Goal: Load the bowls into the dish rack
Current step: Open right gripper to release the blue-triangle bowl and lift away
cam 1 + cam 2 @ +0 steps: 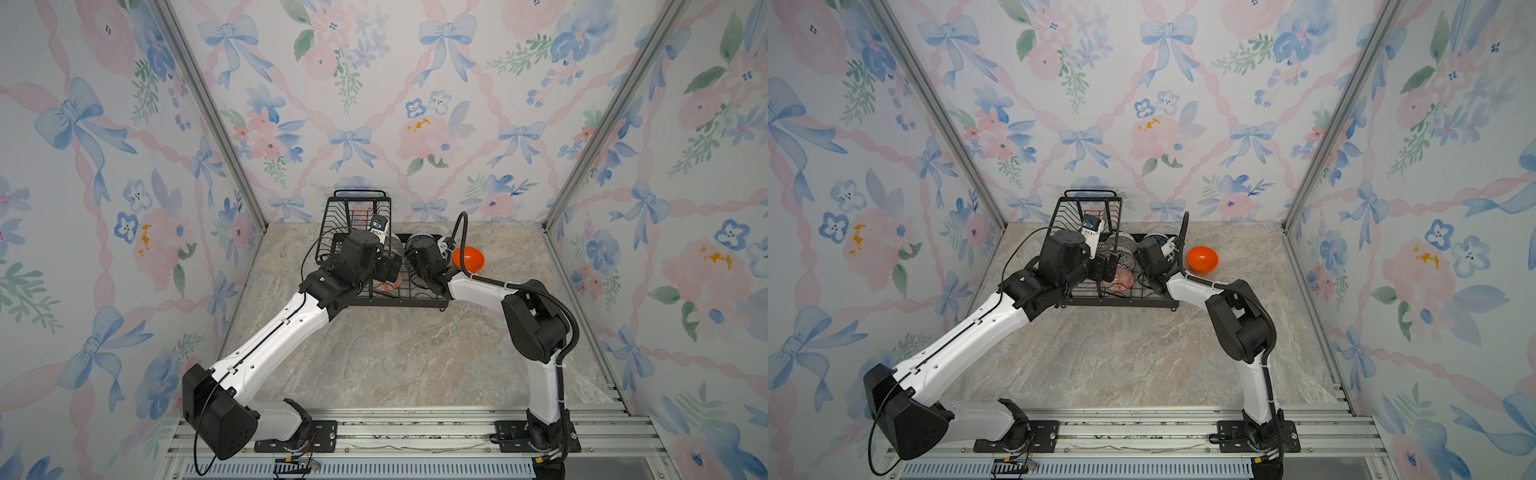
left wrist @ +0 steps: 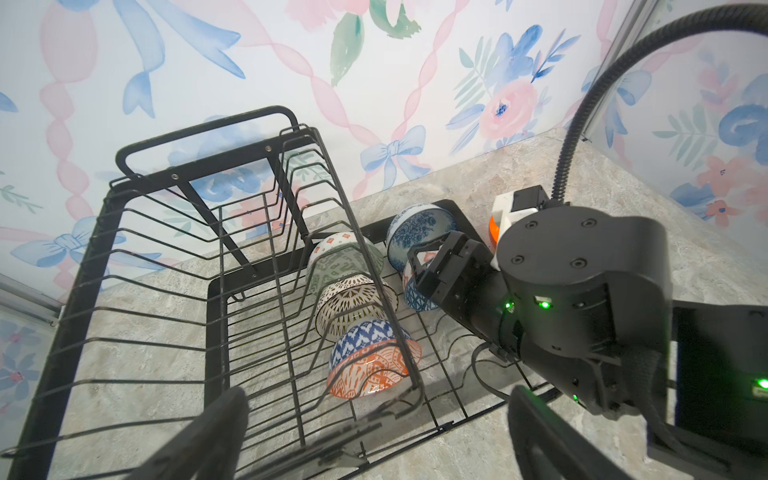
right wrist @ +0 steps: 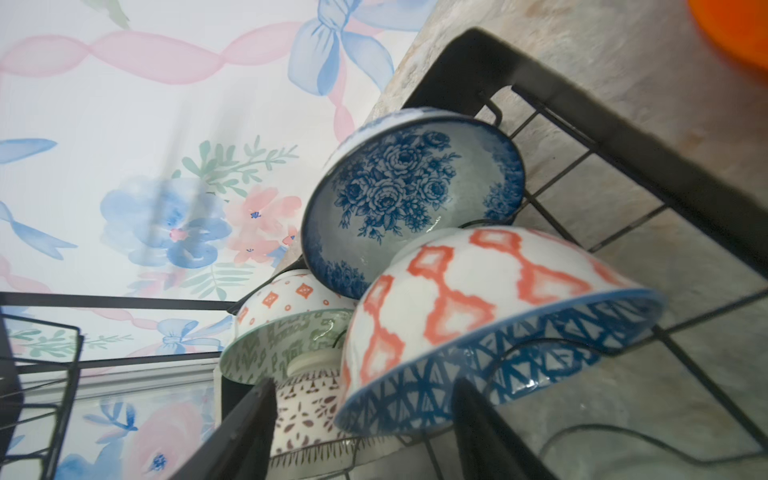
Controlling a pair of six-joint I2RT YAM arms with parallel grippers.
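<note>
Right wrist view alone shows the right gripper (image 3: pixel 365 382) parted at the rim of the round blue-geometric bowl (image 3: pixel 478 291); left gripper (image 2: pixel 380 392) wide open, empty.

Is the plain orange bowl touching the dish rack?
Apart. In the right wrist view, bare table shows between the orange bowl and the dish rack.

No writing, label, brand mark or number is legible anywhere in these views, on the walls, the counter, the arms or the crockery.
</note>
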